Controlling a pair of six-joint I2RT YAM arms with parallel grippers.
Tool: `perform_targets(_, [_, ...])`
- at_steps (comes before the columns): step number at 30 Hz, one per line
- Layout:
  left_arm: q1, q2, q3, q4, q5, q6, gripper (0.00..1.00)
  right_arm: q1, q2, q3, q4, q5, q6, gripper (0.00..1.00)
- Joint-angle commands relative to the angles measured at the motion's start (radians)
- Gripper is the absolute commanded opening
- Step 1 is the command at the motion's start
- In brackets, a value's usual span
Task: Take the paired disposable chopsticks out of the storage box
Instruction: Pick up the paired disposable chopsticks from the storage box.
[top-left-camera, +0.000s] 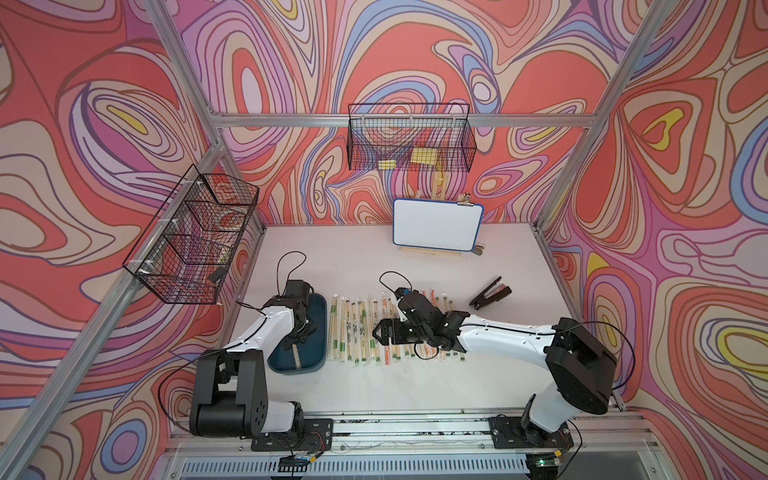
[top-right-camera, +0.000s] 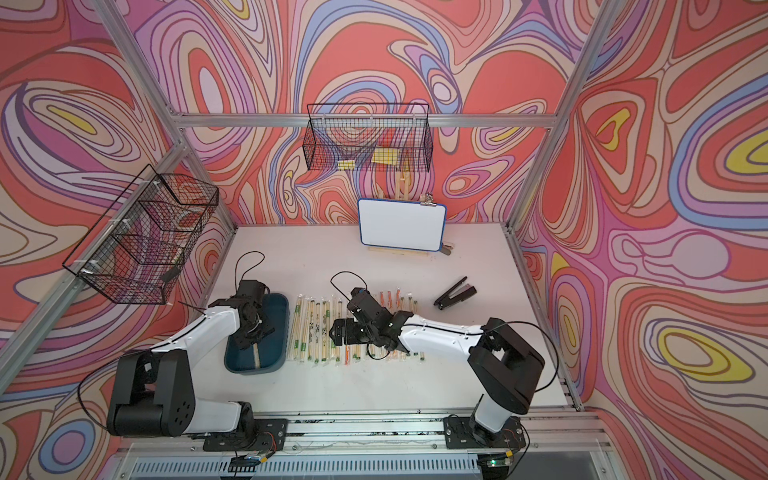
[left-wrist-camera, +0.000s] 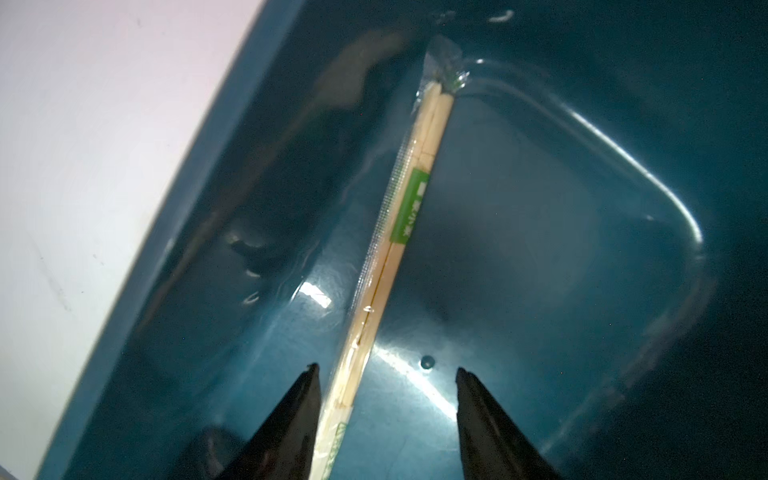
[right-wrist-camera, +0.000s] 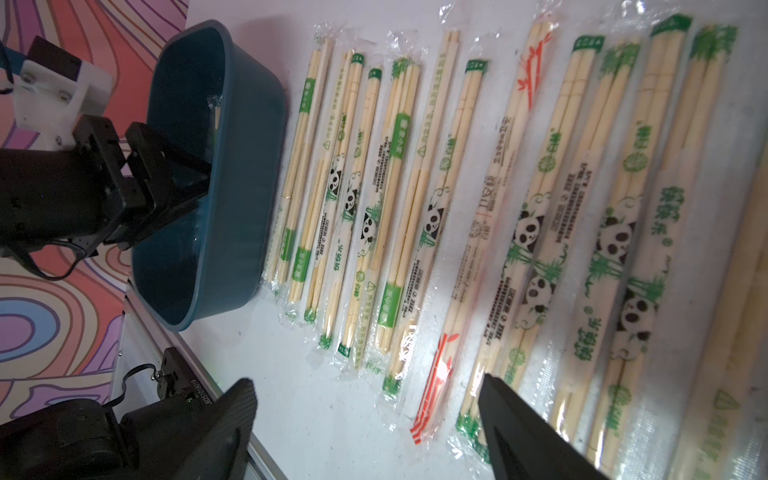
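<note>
**One pair left in the box; left fingers open around it**

The blue box (top-left-camera: 319, 311) sits on the tabletop (top-left-camera: 374, 390), at the left end of a row of sleeved chopsticks (top-left-camera: 358, 328) laid out beside it. One pair (left-wrist-camera: 401, 224), in a clear sleeve with a green band, lies on the box floor. No other is visible inside.

The left fingers (left-wrist-camera: 293, 415) stand partly open astride it, one finger just beside the sleeve, gripping nothing. The right fingers (right-wrist-camera: 519, 419) hang wide open and empty over the row.

Judgement: the pair is light and stiff, but the sleeve looks slick and loose, so it may slide or crinkle under pressure. The best hold is across the wood near mid-length, not on the empty sleeve tail.
</note>
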Motion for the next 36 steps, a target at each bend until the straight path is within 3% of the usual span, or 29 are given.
perform_targets(1, [0.011, 0.016, -0.022, 0.034, 0.009, -0.022, 0.57, -0.008, -0.011, -0.019, 0.008, -0.002, -0.011, 0.89])
perform_targets(19, [0.036, 0.080, -0.086, 0.157, 0.065, -0.032, 0.55, -0.017, -0.024, -0.025, -0.019, 0.012, -0.008, 0.89])
perform_targets(29, [0.036, 0.094, -0.057, 0.184, 0.111, 0.010, 0.32, -0.018, -0.020, -0.018, -0.021, 0.014, -0.005, 0.89])
perform_targets(36, [0.036, 0.087, -0.044, 0.182, 0.120, 0.036, 0.26, -0.019, -0.009, -0.009, -0.021, 0.012, -0.003, 0.89])
